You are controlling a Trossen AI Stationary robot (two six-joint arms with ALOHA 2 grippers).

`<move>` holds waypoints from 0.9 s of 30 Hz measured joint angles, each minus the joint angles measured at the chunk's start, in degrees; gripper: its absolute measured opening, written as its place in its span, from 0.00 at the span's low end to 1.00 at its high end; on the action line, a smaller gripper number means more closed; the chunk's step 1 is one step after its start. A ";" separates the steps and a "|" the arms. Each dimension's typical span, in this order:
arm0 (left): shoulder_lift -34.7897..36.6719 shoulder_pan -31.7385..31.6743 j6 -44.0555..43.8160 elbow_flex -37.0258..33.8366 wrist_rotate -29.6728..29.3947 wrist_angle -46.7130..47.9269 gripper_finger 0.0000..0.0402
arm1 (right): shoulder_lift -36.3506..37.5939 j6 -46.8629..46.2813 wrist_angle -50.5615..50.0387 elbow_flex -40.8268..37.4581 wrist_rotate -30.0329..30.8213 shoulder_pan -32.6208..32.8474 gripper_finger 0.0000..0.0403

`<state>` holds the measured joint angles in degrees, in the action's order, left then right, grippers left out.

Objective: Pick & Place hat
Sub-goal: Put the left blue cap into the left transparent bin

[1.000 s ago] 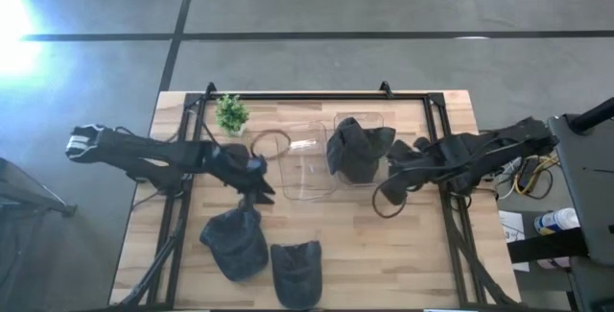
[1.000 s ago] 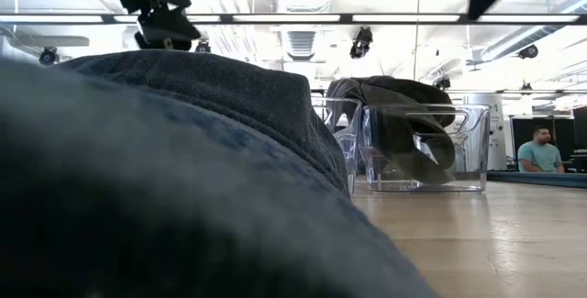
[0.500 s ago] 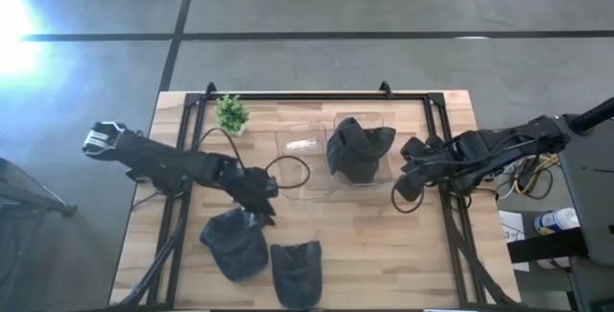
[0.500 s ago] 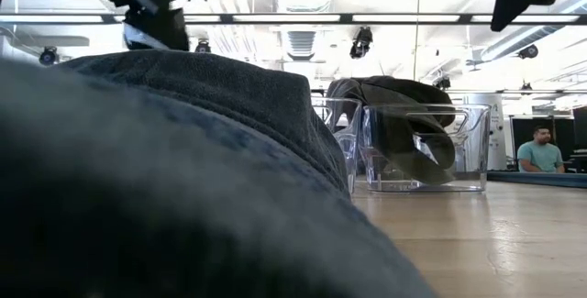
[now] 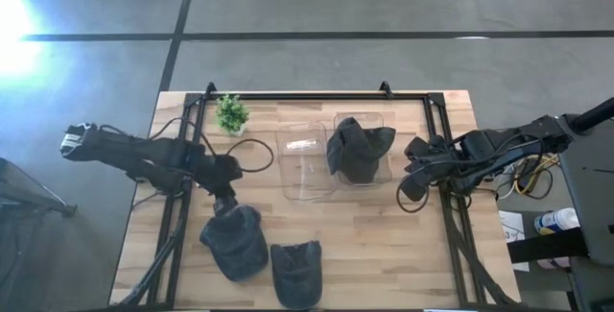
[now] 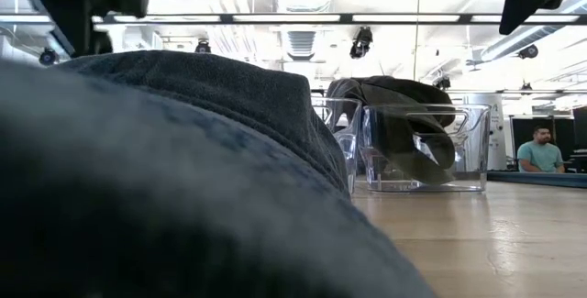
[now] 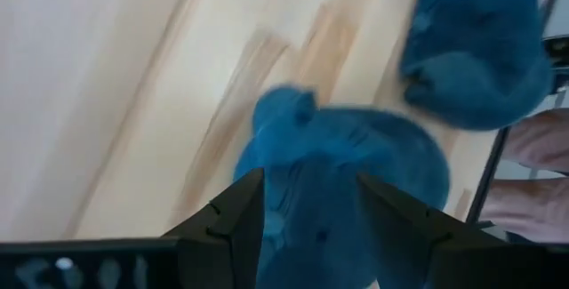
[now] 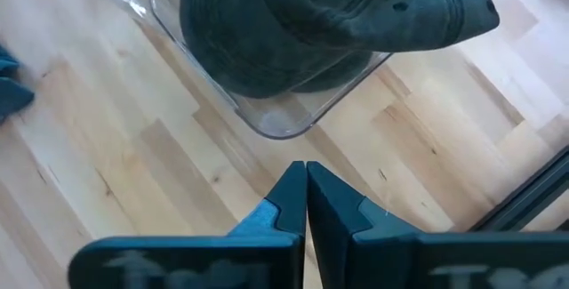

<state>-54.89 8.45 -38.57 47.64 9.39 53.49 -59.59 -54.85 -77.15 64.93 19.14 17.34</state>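
We see the left gripper (image 7: 307, 202) with fingers spread apart, just above the hat (image 5: 234, 240) on the table's front-left. It looks soft and light; we judge the crown fold easiest to pinch. The right gripper (image 8: 307, 191) waits clenched, empty.

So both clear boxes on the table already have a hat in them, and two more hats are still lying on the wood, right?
Not quite. Only one clear box holds a hat; the clear box beside it is empty, as the high view shows. The two loose hats do lie on the wooden table, with the open left gripper above one.
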 joint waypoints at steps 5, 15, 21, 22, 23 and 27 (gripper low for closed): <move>2.59 0.00 -3.68 -6.67 4.38 -0.29 0.41 | -0.13 0.21 0.13 0.25 0.20 0.00 0.02; 2.68 0.00 -5.46 -14.29 11.27 -6.99 0.41 | -0.09 -0.09 0.20 0.95 0.30 0.00 0.02; 2.70 0.00 -5.22 -16.97 12.63 -7.07 0.41 | -0.07 -0.22 0.27 1.18 0.30 0.00 0.02; 2.69 0.00 -5.22 -17.31 12.62 -7.28 0.41 | -0.07 -0.22 0.27 1.18 0.30 0.00 0.02; 2.68 0.00 -5.22 -17.52 12.66 -7.90 0.41 | -0.07 -0.22 0.31 1.18 0.30 0.00 0.02; 2.68 0.00 -5.18 -18.58 12.83 -11.20 0.41 | -0.07 -0.22 0.55 1.18 0.30 0.00 0.02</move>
<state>-52.21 8.45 -43.75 29.06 22.22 42.29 -59.66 -55.07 -76.60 66.11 19.44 17.34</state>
